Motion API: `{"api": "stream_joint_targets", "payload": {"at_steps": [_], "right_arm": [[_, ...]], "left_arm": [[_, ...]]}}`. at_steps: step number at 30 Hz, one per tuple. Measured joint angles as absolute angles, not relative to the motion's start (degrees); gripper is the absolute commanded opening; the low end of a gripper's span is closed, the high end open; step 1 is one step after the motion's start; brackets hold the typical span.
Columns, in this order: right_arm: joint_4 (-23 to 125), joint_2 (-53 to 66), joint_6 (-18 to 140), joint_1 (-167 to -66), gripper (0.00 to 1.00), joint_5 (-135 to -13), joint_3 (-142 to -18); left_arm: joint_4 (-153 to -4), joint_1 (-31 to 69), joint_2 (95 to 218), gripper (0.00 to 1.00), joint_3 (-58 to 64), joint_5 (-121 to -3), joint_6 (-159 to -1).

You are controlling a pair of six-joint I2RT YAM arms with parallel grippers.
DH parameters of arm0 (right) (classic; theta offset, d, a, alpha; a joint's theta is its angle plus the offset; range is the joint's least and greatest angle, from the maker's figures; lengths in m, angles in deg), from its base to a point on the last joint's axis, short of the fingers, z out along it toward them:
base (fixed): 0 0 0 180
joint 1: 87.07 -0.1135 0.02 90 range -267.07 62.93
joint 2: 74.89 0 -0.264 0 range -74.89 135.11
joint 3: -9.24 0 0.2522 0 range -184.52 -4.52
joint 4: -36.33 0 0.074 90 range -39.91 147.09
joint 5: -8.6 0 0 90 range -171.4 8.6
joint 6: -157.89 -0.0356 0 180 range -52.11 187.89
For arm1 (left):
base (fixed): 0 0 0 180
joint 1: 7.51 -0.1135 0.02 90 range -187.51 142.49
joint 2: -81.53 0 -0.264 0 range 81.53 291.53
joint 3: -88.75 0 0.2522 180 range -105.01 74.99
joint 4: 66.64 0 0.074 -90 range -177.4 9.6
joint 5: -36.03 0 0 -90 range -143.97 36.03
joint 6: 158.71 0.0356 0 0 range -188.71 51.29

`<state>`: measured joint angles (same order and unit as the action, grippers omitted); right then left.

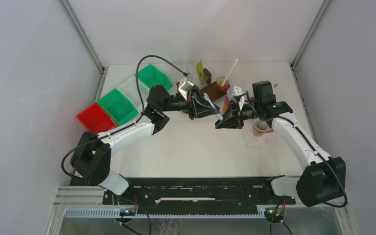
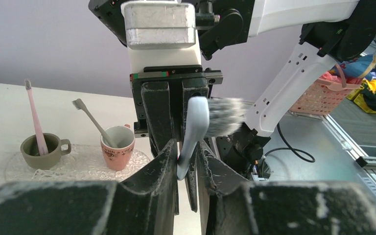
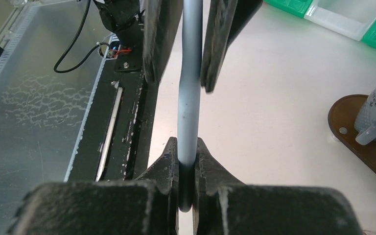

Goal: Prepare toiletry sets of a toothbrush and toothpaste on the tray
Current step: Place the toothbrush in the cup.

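— Item: brush. Where?
— Airborne, near the clear tray, on its left. My right gripper pinches one end; the left gripper flanks the handle, and I cannot tell whether it presses.
— Why both?
— A handover, I judge: regripping to aim it into a cup.
— Tray contents?
— Two: grey cup, pink cup, a brush standing in each.
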<state>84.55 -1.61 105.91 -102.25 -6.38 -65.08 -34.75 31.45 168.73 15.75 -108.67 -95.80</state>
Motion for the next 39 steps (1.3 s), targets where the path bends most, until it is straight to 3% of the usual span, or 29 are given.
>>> {"api": "stream_joint_targets", "payload": {"at_steps": [7, 10, 12, 18, 26, 28, 32, 39], "right_arm": [[84.68, -1.61, 106.32, -102.53, 0.0, -6.4, -65.12], [84.68, -1.61, 106.56, -102.55, 0.0, -6.33, -65.12], [84.72, -1.61, 106.56, -102.64, 0.0, -6.31, -65.12], [85.12, -1.61, 106.32, -102.88, 0.01, -6.31, -65.15], [85.25, -1.59, 106.28, -102.97, 0.58, -7.06, -65.25], [85.27, -1.57, 106.34, -102.97, 0.66, -7.69, -65.25], [85.01, -1.57, 106.15, -102.88, 0.72, -9.18, -65.25], [83.91, -1.57, 104.79, -101.5, 0.73, -12.65, -65.25]], "left_arm": [[-29.44, 29.98, 168.73, 0.21, 15.62, -110.49, -100.87], [-28.5, 29.7, 168.73, 0.12, 15.62, -110.84, -101.86], [-28.33, 29.57, 168.73, 0.01, 15.62, -111.01, -102.1], [-28.09, 29.46, 168.73, 0.0, 15.62, -111.43, -101.84], [-28.22, 28.36, 168.71, 0.0, 15.62, -111.36, -101.73], [-28.59, 27.77, 168.51, 0.0, 15.62, -111.29, -101.57], [-31.63, 25.96, 166.96, 0.0, 15.62, -110.84, -99.58], [-45.33, 21.22, 160.62, 0.0, 15.79, -102.53, -87.41]]}}
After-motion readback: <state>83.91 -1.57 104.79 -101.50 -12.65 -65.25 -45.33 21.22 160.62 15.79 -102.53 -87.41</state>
